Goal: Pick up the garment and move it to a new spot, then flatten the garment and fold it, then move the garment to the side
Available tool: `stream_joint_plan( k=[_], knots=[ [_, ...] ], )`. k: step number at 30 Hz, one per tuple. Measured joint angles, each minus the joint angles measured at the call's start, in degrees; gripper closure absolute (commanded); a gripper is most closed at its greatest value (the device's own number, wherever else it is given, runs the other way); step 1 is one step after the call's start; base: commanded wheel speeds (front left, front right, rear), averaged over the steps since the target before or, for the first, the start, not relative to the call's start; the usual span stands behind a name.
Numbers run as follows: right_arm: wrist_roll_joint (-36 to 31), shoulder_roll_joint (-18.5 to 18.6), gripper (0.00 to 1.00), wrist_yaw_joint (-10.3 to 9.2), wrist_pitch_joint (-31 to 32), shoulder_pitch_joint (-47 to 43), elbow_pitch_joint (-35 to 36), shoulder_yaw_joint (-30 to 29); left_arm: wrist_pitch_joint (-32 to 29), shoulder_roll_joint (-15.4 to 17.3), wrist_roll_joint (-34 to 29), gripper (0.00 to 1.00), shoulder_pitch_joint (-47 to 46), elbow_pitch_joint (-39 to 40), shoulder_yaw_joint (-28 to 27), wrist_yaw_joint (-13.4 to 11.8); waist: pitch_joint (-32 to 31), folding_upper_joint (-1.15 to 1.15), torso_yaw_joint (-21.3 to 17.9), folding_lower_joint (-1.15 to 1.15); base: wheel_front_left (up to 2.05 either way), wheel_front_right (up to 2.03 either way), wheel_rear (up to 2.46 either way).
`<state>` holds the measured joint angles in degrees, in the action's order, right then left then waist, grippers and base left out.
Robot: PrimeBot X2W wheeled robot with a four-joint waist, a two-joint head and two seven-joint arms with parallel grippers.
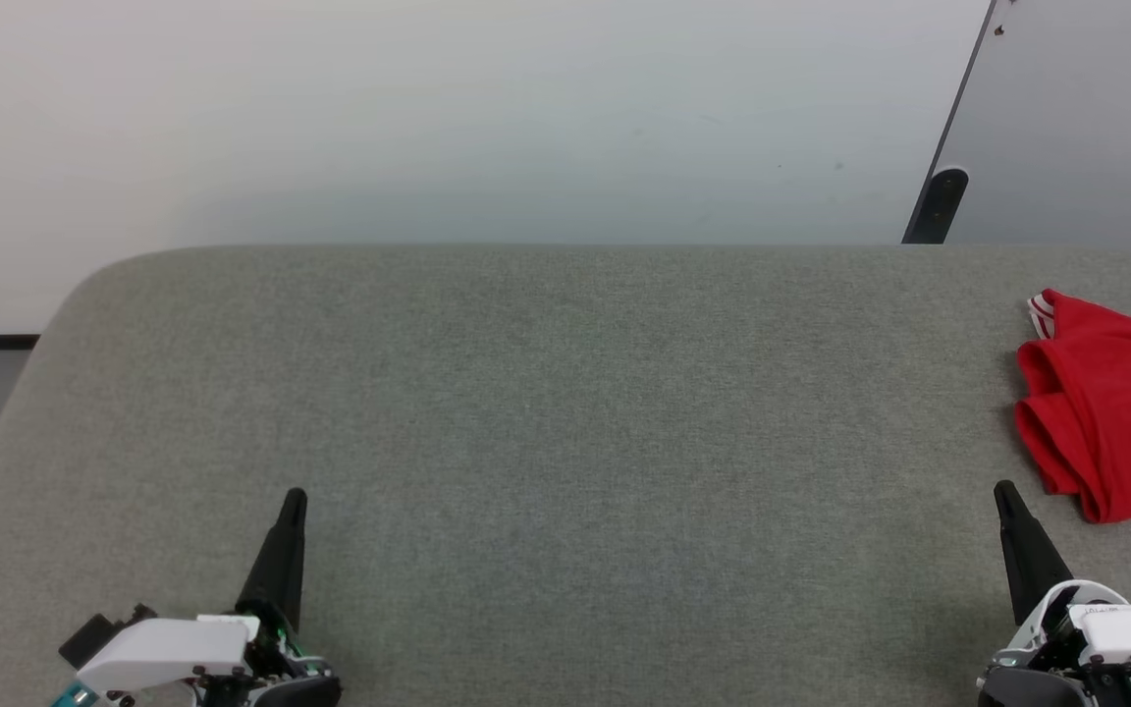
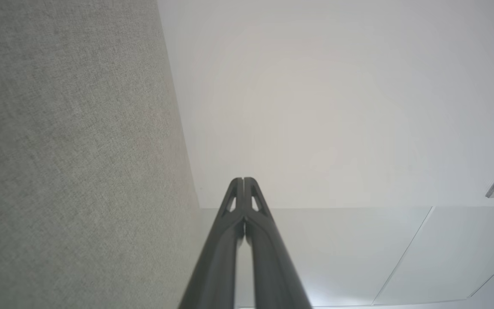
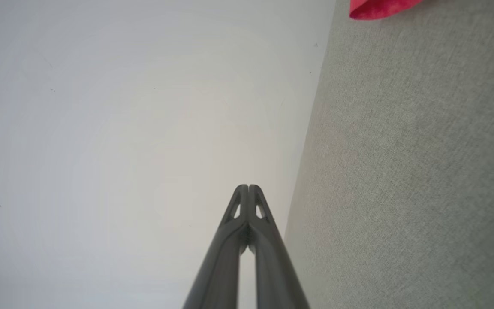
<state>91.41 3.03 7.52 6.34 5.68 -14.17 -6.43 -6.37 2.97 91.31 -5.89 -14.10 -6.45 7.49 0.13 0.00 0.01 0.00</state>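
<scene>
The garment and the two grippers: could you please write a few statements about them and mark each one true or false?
1. The garment lies crumpled at the right end of the grey padded surface. True.
2. The right gripper is shut on the garment. False: its fingers are closed together on nothing, and it is apart from the garment, nearer the robot.
3. The left gripper has its fingers pressed together. True.
4. The garment is spread flat in the middle of the padded surface. False: it is bunched in folds at the right edge of the head view.
5. The garment lies closer to the left gripper than to the right one. False: it is close to the right gripper and far from the left.
</scene>
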Motion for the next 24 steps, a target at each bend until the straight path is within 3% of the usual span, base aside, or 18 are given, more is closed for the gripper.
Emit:
stream_joint_plan(
  k=[24],
  knots=[
    [0.9,-0.1,1.00,0.00,0.2,0.5,0.1,-0.1,-0.2,-0.1,1.0,1.00,-0.1,0.0,0.0,0.0,0.1,0.00,0.0,0.00,0.00,0.00,0.00]
  ],
)
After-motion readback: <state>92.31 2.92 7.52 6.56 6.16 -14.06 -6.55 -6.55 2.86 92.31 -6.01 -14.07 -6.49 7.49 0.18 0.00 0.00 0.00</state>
